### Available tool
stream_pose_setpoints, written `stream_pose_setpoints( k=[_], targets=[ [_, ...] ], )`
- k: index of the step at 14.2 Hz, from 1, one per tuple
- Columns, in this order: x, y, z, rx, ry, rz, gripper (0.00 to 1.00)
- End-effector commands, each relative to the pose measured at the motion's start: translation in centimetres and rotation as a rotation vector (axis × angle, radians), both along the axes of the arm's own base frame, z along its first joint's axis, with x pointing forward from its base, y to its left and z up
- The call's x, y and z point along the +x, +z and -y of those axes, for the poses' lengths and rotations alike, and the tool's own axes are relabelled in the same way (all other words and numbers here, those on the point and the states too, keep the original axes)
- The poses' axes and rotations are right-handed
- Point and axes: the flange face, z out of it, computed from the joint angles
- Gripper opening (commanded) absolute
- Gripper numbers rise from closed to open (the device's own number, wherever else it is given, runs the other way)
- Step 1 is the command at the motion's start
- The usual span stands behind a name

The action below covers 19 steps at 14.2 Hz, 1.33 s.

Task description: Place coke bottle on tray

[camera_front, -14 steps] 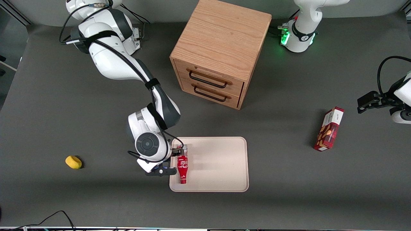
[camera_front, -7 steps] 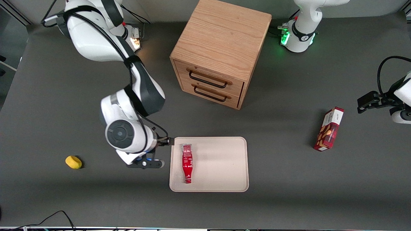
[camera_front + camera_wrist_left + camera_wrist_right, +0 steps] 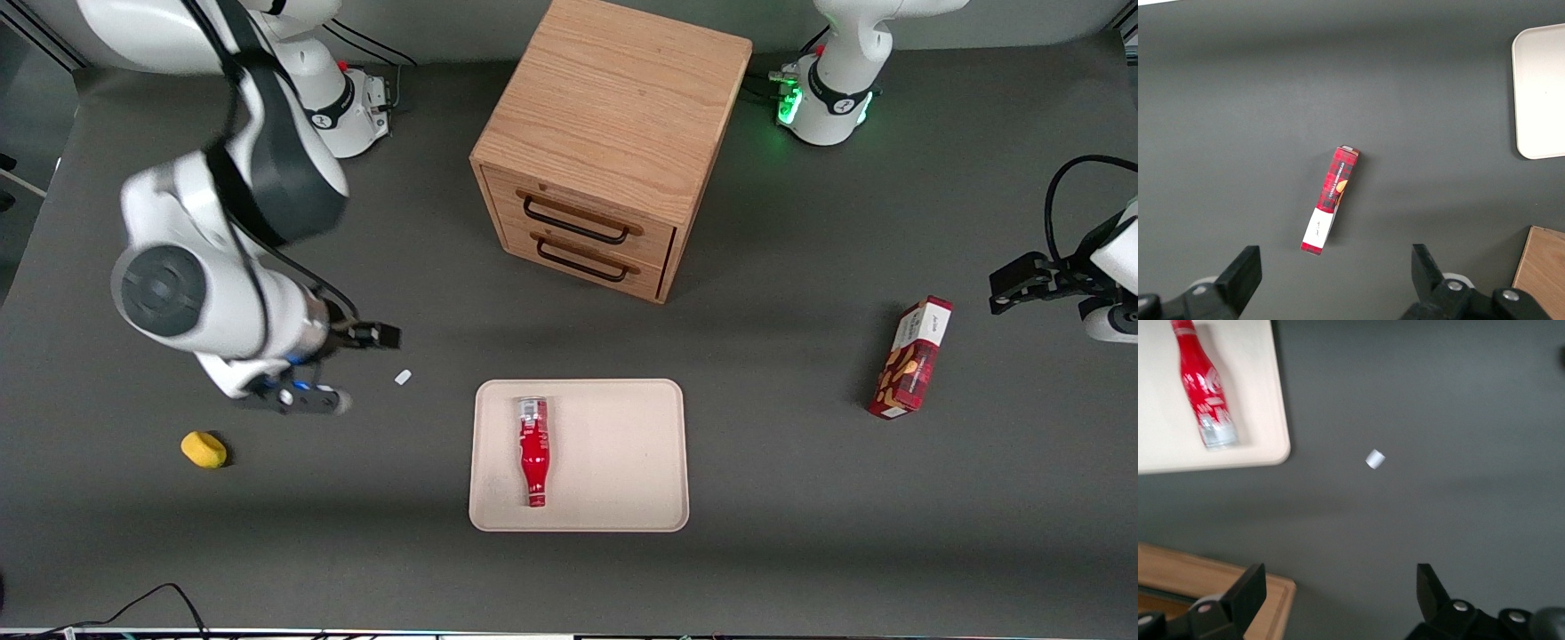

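The gripper [image 3: 354, 369], which was open beside the coke bottle [image 3: 533, 452] a second earlier, now hangs with fingers spread, well apart from the tray [image 3: 622, 453], over bare table toward the working arm's end. The coke bottle lies released on the tray, rolled slightly inward. A small white piece [image 3: 403, 377] now shows on the table.

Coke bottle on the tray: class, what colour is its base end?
Silver; the coke bottle shows it best in the right wrist view.

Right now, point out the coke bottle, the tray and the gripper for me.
coke bottle [image 3: 533, 452], front view, on its red body.
tray [image 3: 622, 449], front view, on bare beige floor beside the bottle.
gripper [image 3: 348, 369], front view, midway between its open fingertips, above the table toward the working arm's end.
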Motion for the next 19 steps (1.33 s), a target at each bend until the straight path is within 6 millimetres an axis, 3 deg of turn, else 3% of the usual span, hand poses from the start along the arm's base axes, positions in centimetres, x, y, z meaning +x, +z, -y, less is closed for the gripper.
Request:
stream_pose_setpoints(
  k=[1,5,9,13,19],
  targets=[
    [-6.5,1.9,4.1,0.032,0.015,0.021,1.0],
    [-11.4,3.4,7.2,-0.004,0.022,0.075,1.0],
    [-14.4,5.3,13.2,-0.004,0.055,0.116,1.0],
    [-14.0,6.2,15.7,0.0,0.003,0.128,1.0],
    [-13.5,7.8,15.6,-0.003,0.005,0.156,1.0]
  ],
)
